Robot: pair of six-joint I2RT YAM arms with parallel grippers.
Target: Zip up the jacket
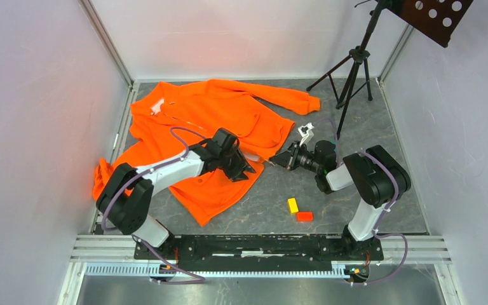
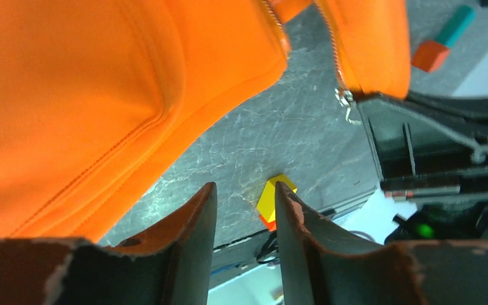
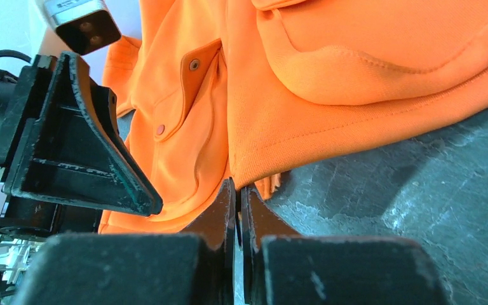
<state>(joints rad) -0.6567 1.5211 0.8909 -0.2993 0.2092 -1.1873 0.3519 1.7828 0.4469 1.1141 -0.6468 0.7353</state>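
Observation:
The orange jacket (image 1: 210,114) lies spread over the left and back of the table, front open. My left gripper (image 1: 246,170) hangs just above its lower hem, open and empty (image 2: 244,187); the jacket (image 2: 101,95) lies beside its fingers. My right gripper (image 1: 274,162) reaches in from the right and is shut on the jacket's bottom hem edge (image 3: 238,185). The pale zipper (image 2: 340,57) runs down that held front edge to the right gripper's tips. In the right wrist view the jacket (image 3: 356,63) fills the top, and a left finger (image 3: 82,146) is close on the left.
A yellow block (image 1: 293,205) and an orange block (image 1: 304,216) lie on the grey table in front of the right arm. The yellow block (image 2: 273,197) shows past the left fingers. A black tripod (image 1: 352,70) stands at the back right. Walls close in on three sides.

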